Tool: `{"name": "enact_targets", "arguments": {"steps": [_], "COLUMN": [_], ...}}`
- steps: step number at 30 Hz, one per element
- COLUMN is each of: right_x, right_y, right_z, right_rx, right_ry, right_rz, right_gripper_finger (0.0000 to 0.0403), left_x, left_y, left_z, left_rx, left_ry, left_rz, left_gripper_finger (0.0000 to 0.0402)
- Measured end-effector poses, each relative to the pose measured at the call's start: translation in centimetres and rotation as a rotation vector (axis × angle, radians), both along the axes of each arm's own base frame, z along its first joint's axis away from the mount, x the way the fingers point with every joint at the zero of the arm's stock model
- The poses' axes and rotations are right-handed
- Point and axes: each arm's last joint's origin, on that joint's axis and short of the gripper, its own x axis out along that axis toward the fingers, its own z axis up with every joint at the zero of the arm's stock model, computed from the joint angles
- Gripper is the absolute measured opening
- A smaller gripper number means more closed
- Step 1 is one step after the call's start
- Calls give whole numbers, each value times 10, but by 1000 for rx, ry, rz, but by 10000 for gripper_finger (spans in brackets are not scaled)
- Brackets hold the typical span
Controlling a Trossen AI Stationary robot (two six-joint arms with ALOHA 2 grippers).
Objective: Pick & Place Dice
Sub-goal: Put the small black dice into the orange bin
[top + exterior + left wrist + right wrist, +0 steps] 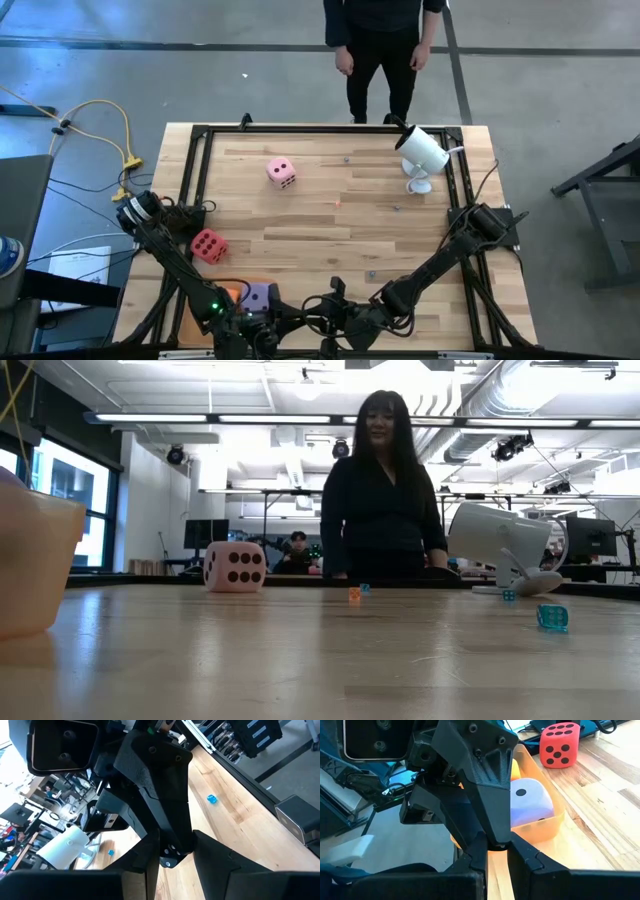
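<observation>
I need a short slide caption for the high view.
Pink die and magenta die on the table; purple die in the orange tray.

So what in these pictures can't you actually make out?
- Orange die: high view, only an orange patch beside the purple die, left arm over it.
- Purple die's pips: right wrist view shows one; the gripper hides part of the die.
- Person: high view, cut off by the top edge.
- Small blue dice: high view, too small to read.

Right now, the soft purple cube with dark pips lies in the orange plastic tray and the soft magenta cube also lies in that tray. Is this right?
Not quite. The soft purple cube does lie in the orange plastic tray, but the soft magenta cube sits on the wooden table beside the tray. The high view and right wrist view show it.
</observation>
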Motion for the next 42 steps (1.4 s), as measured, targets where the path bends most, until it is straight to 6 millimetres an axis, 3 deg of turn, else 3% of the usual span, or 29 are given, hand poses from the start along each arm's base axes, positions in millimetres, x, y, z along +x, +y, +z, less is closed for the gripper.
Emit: {"name": "enact_targets", "arguments": {"steps": [18, 42], "right_x": [0, 0], "right_y": [2, 4], "right_z": [2, 4], "right_rx": [-9, -11], "right_ry": [-32, -44], "right_rz": [6, 25], "right_gripper_finger": [30, 30], "left_x": [0, -6], "left_y": [0, -4], "left_z": [0, -6], "left_rx": [-10, 110], "left_ry": [2, 52], "left_rz": [0, -66], "left_gripper_finger": [102, 102]}}
